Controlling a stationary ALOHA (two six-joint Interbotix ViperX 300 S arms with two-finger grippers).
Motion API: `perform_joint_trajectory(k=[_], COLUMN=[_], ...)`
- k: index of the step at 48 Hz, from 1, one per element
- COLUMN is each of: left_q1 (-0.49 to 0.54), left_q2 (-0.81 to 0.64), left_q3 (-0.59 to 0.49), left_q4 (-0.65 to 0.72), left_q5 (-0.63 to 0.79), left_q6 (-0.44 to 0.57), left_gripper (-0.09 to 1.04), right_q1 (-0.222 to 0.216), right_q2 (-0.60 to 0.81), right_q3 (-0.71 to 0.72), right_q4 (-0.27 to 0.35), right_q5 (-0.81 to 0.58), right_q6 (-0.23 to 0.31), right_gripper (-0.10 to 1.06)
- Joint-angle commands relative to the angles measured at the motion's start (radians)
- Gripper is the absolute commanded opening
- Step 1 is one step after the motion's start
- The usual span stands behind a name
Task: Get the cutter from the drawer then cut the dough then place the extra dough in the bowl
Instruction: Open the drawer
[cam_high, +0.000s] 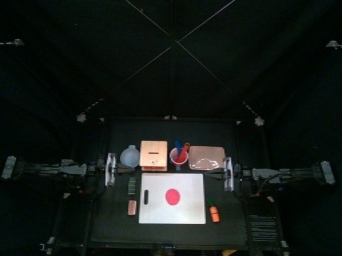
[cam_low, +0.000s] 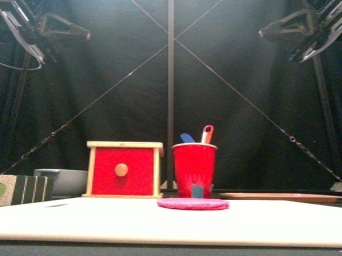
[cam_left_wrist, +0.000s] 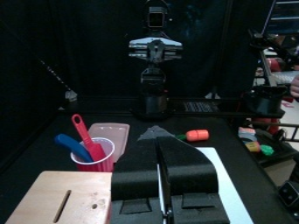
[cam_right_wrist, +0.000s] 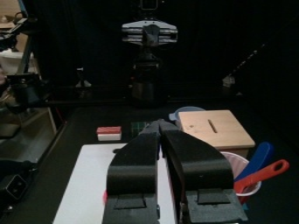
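1. Dough (cam_high: 173, 196), a flat red disc, is seen lying whole at the middle of the white cutting board (cam_high: 151, 184), which lies at the table's front centre.
2. Behind the board a row is formed: the blue-grey bowl (cam_high: 130, 156) at the left, then the pale wooden box (cam_high: 154, 152), the red cup (cam_low: 195, 165) and the flat pink tray (cam_high: 209, 154) at the right.
3. The box's red drawer front (cam_low: 123, 171) is seen flush with the box.
4. A blue toy knife (cam_low: 187, 138) and a red toy knife (cam_low: 206, 133) are held upright in the cup.
5. A small red toy food (cam_high: 132, 207) is seen on the table just left of the board, and a small orange toy food (cam_high: 214, 213) just right of it.
6. The left gripper (cam_high: 110, 170) is held at the board's left, in front of the bowl, with its jaws pressed together on nothing.
7. The right gripper (cam_high: 230, 172) is held at the board's right, in front of the tray, its jaws likewise together and empty.
8. Neither gripper is touching the dough, the box or the bowl.
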Motion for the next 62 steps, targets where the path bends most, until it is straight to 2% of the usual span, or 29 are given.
perform_joint_trajectory(k=[1, 4, 8, 12, 16, 20, 27, 32, 37, 45, 56, 60, 62], left_q1=[-0.015, -0.038, -0.097, -0.141, -0.196, -0.235, -0.258, -0.259, -0.259, -0.259, -0.238, -0.230, -0.210], left_q2=[0.061, 0.084, 0.152, 0.229, 0.337, 0.451, 0.660, 0.767, 0.819, 0.845, 0.900, 0.928, 0.942], left_q3=[-0.009, -0.002, 0.021, 0.044, 0.054, 0.035, -0.049, -0.097, -0.114, -0.100, -0.098, -0.110, -0.124], left_q4=[-0.015, -0.037, -0.091, -0.153, -0.242, -0.328, -0.575, -0.667, -0.739, -0.856, -0.870, -0.821, -0.836], left_q5=[-0.072, -0.126, -0.287, -0.430, -0.571, -0.632, -0.641, -0.641, -0.640, -0.586, -0.500, -0.494, -0.494], left_q6=[-0.012, -0.015, -0.023, -0.037, -0.058, -0.067, -0.121, -0.130, -0.163, -0.354, -0.634, -0.667, -0.687], left_gripper=[0.00, 0.00, 0.01, 0.01, 0.01, 0.01, 0.01, 0.03, 0.07, 0.19, 0.40, 0.55, 0.70], right_q1=[-0.032, -0.063, -0.130, -0.175, -0.209, -0.233, -0.252, -0.265, -0.281, -0.290, -0.282, -0.281, -0.281], right_q2=[0.066, 0.123, 0.285, 0.436, 0.598, 0.759, 0.994, 1.126, 1.221, 1.305, 1.336, 1.336, 1.341], right_q3=[-0.023, -0.046, -0.130, -0.218, -0.308, -0.410, -0.588, -0.704, -0.793, -0.874, -0.873, -0.854, -0.842], right_q4=[-0.011, -0.025, -0.074, -0.112, -0.141, -0.172, -0.250, -0.282, -0.288, -0.291, -0.281, -0.281, -0.276], right_q5=[-0.015, -0.025, -0.074, -0.153, -0.249, -0.322, -0.344, -0.342, -0.342, -0.275, -0.126, -0.097, -0.091], right_q6=[-0.011, -0.011, -0.011, -0.005, -0.005, -0.012, -0.003, 0.000, -0.002, 0.002, 0.006, 0.005, 0.006], right_gripper=[0.02, 0.03, 0.03, 0.03, 0.03, 0.03, 0.03, 0.03, 0.03, 0.03, 0.03, 0.03, 0.03])
